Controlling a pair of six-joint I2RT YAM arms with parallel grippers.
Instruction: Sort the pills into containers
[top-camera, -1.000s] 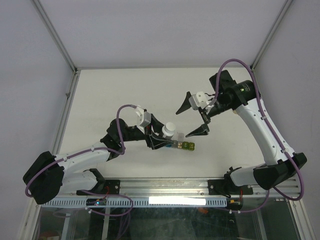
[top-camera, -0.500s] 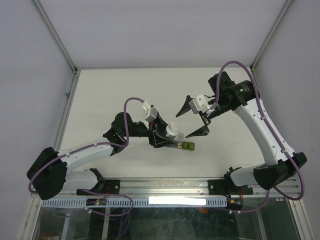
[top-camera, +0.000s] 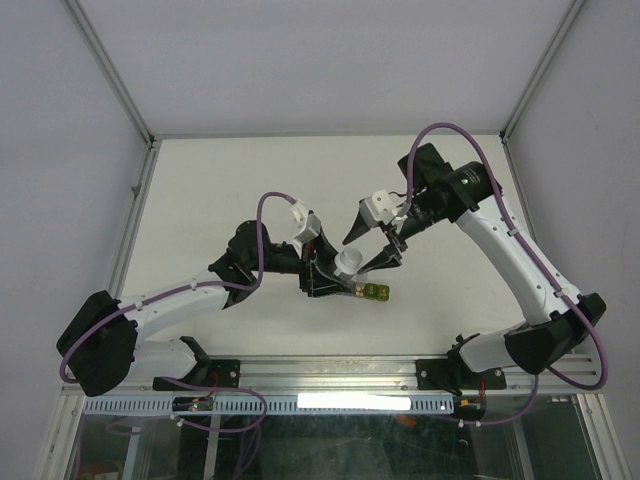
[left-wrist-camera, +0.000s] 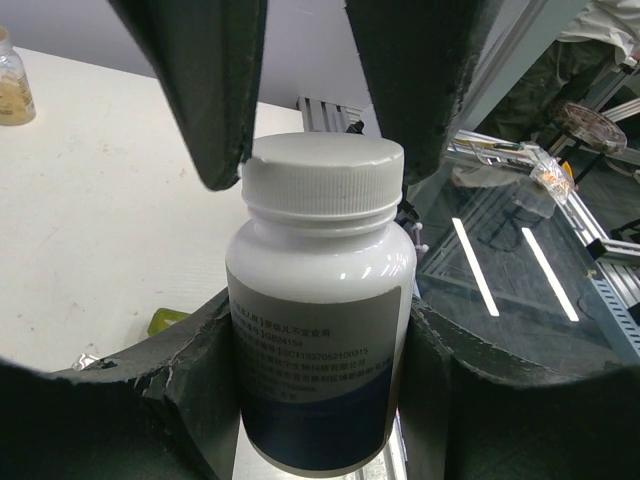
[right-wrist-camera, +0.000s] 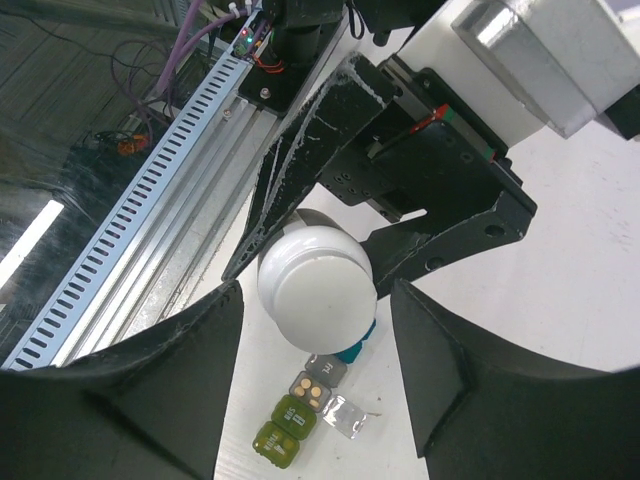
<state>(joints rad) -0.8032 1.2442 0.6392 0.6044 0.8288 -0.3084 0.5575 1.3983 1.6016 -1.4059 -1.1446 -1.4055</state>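
Note:
My left gripper (top-camera: 330, 273) is shut on the white-capped bottle (top-camera: 347, 262) with a dark label and holds it above the table; in the left wrist view (left-wrist-camera: 320, 400) its fingers clamp the bottle's (left-wrist-camera: 320, 330) body. My right gripper (top-camera: 357, 252) is open, with a finger on each side of the cap (right-wrist-camera: 318, 285) and a small gap on both sides. The containers (top-camera: 366, 291) lie on the table just below the bottle. In the right wrist view the strip (right-wrist-camera: 290, 415) shows one open compartment with pills (right-wrist-camera: 308, 391) inside.
A small amber bottle (left-wrist-camera: 12, 85) stands far off on the table in the left wrist view. A clear loose lid (right-wrist-camera: 345, 418) lies beside the strip. The slotted metal rail (right-wrist-camera: 130, 210) runs along the table's near edge.
My right gripper has moved down and left until its open fingers straddle the bottle cap. My left gripper has shifted slightly right with the bottle.

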